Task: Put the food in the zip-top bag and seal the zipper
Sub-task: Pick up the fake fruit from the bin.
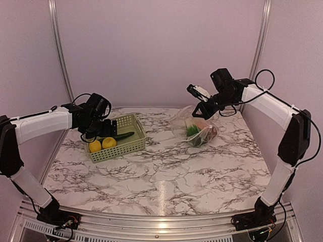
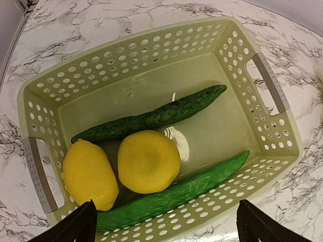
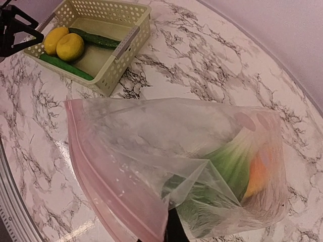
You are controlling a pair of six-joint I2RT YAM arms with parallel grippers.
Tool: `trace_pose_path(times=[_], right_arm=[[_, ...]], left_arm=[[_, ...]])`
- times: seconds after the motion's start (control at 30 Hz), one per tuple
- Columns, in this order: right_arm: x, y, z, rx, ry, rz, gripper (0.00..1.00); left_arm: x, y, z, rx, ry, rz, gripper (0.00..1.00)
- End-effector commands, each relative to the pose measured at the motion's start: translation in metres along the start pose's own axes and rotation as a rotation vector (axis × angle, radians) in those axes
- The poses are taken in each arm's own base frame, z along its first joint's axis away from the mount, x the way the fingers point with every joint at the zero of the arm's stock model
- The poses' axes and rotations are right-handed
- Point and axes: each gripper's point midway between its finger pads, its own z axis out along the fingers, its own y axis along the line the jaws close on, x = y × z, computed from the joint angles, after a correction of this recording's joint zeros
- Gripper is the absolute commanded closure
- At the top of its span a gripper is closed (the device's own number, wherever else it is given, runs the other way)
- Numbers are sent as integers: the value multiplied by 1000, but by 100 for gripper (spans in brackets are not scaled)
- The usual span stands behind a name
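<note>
Now, your left gripper hangs directly over the basket, its fingers spread wide with nothing between them. The food not yet bagged lies inside the basket beneath it. A rounder lemon and a longer lemon sit side by side toward the basket's left end. A dark cucumber lies just behind them, and a brighter green long vegetable runs along the basket's near wall, tucked against the lemons.

Mind the axes. Both long pieces run lengthwise through the basket, slanting from its left end toward its far right corner, and your finger gap lies along nearly that same line. Closing as you stand would, I judge, catch a long piece by its ends or not at all, so you would want the wrist turned to straddle it across its width. The rounder lemon is the easier pick: it sits almost under the middle of the gap and has no axis to worry about.

Your right gripper is well away from the basket, beyond its right end, clenched on the zip-top bag near its mouth. That mouth faces the basket, the pink zipper looks unsealed, and bok choy and an orange fruit lie inside. The left arm is the nearer one for the basket's food; the right is occupied with the bag.
</note>
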Motion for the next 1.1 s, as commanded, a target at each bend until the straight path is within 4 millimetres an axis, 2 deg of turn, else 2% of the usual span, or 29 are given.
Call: trace_pose_path(times=[0.0, 0.1, 0.33, 0.57, 0.77, 0.87, 1.07], right_arm=[[-19, 13, -22, -6, -78, -49, 100], [-18, 16, -22, -10, -77, -53, 100], [-14, 23, -17, -35, -71, -60, 100], [-18, 29, -18, -54, -79, -64, 100], [-19, 32, -16, -67, -75, -67, 100], [-17, 31, -14, -68, -70, -65, 100], [-16, 31, -13, -69, -67, -67, 100]], left_arm=[[18, 20, 18, -74, 104, 41, 1], [18, 20, 29, -67, 122, 51, 4], [6, 16, 54, -101, 145, 104, 24], [11, 23, 81, -184, 210, 127, 16], [13, 37, 86, -270, 205, 133, 9], [18, 37, 93, -269, 227, 138, 10], [29, 31, 109, -242, 273, 137, 21]])
